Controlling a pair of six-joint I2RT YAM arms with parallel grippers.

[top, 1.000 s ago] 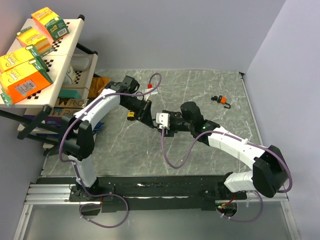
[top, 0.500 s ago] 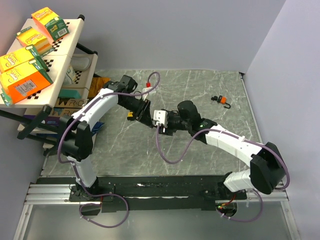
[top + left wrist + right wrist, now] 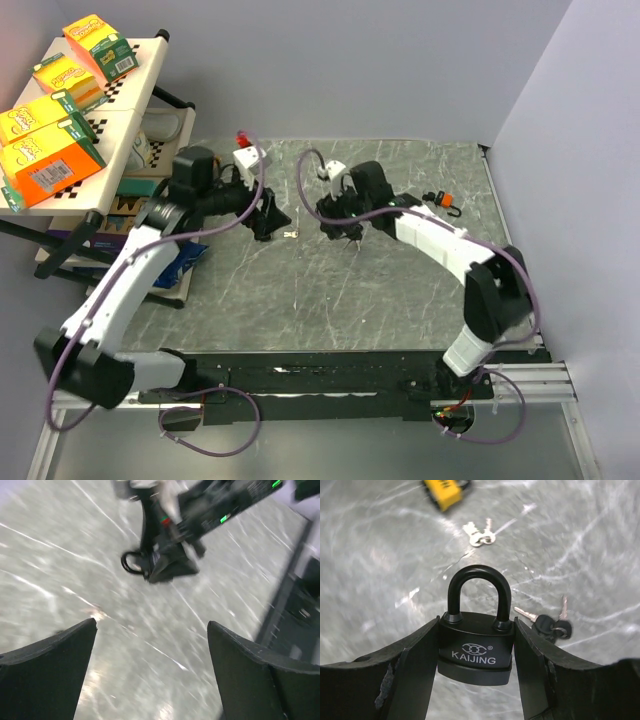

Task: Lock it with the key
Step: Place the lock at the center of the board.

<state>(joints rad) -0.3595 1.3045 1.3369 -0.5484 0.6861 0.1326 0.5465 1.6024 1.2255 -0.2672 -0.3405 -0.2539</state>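
your left gripper [image 3: 150, 625] has sprung wide and backed off; your right gripper [image 3: 476, 624] grips the black padlock [image 3: 475, 652].

left wrist view: motion-blurred | yellow padlock [image 3: 444, 492]: cut by top edge | black padlock [image 3: 476, 645] keyhole: hidden

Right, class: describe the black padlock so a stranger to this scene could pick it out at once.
Start at the grey marbled table and find the right gripper near its middle. The black padlock is held in that gripper. Unlike the yellow padlock lying beyond it, it is black and marked KAIJING.
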